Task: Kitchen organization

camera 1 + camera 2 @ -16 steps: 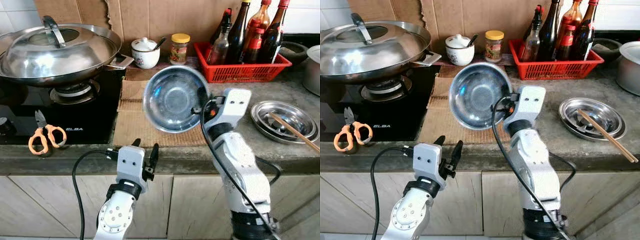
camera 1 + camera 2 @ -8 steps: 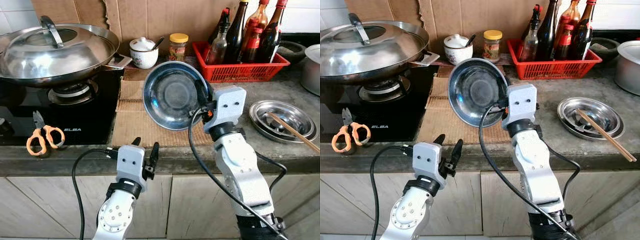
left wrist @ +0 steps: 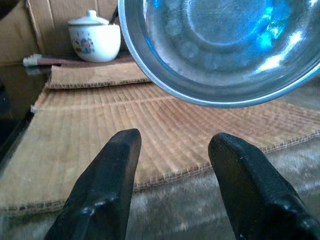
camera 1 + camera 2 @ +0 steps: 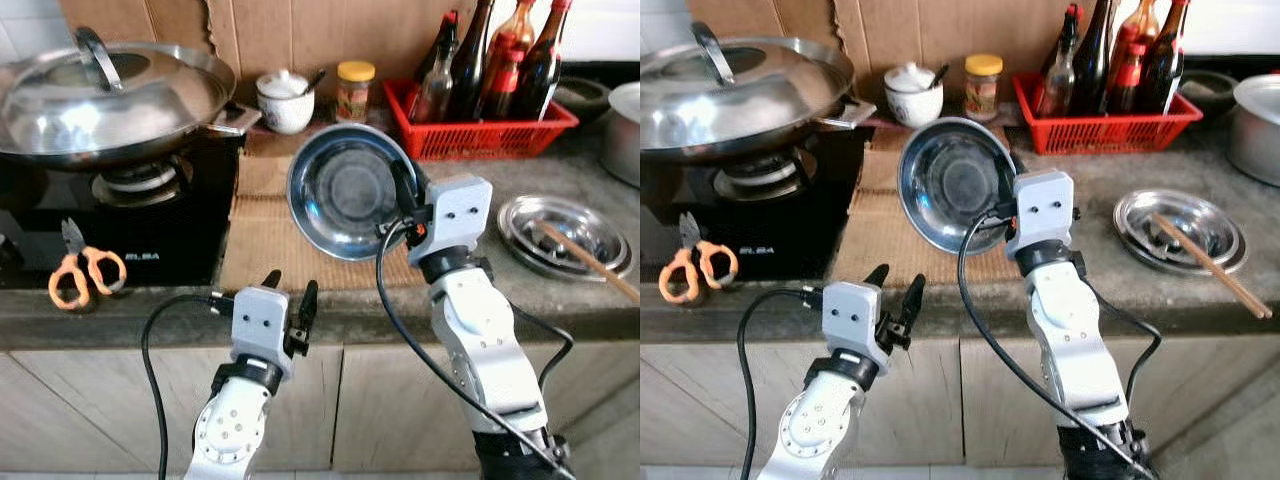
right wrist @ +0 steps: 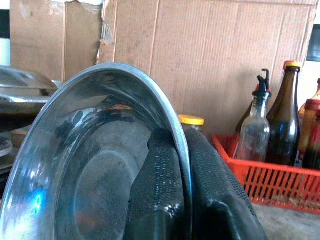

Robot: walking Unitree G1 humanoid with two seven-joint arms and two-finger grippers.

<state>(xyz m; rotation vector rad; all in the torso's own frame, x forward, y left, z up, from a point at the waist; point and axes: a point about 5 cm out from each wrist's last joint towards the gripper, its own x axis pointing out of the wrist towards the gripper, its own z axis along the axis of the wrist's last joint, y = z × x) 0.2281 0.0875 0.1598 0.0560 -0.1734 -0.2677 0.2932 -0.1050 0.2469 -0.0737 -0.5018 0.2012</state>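
Observation:
A steel bowl (image 4: 345, 192) hangs tilted on edge above the cardboard mat (image 4: 260, 245), its hollow facing me. My right gripper (image 4: 403, 188) is shut on the bowl's right rim; in the right wrist view one finger (image 5: 160, 190) lies inside the bowl (image 5: 85, 165) and the other outside. My left gripper (image 4: 287, 290) stands open at the counter's front edge, below the bowl, with nothing between its fingertips (image 3: 112, 170). The bowl's open side hangs above it in the left wrist view.
A lidded wok (image 4: 110, 95) sits on the black stove (image 4: 120, 215) at left, with orange scissors (image 4: 80, 270) in front. A white lidded pot (image 4: 285, 100), a jar (image 4: 357, 90) and a red bottle basket (image 4: 480, 125) line the back. Steel plates with chopsticks (image 4: 565, 240) lie right.
My right gripper has carried the bowl a little up and back over the mat, then held it nearly still. The left gripper stays open in place. The view has shifted slightly.

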